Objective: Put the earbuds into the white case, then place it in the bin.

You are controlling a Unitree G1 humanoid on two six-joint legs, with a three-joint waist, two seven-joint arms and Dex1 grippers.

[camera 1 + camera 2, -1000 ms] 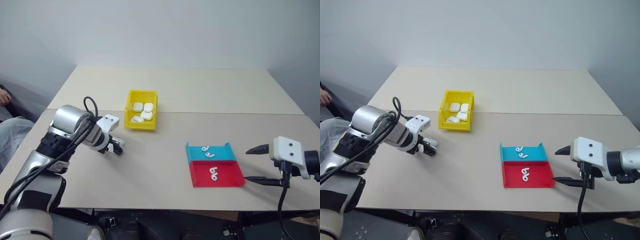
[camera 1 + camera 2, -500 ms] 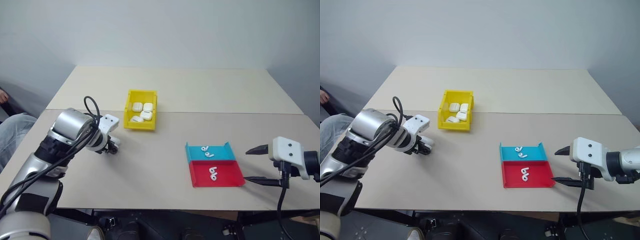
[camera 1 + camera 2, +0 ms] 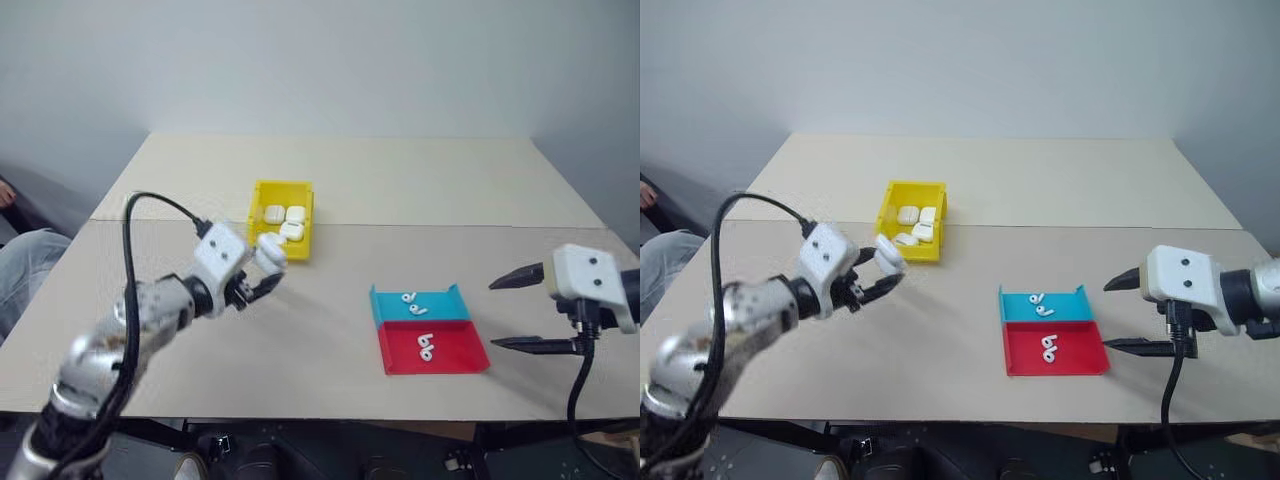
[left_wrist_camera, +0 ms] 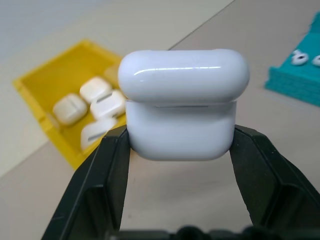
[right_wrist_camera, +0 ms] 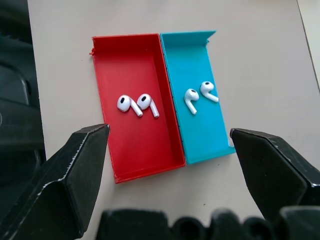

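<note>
Raised off the tabletop (image 3: 330, 170) since earlier: white case (image 4: 183, 102), pinched in left tool (image 4: 179, 142), near the bin (image 3: 280, 232). Right tool (image 5: 170, 150) spread above earbuds (image 5: 137, 104).

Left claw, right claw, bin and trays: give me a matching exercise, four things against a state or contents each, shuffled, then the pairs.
Things:
1. left claw
2. right claw
3. yellow bin
4. red tray

States or contents:
A. holds two earbuds
B. open, holding nothing, above the trays
C. shut on a white case
D. holds several white cases

Pairs: 1-C, 2-B, 3-D, 4-A
</note>
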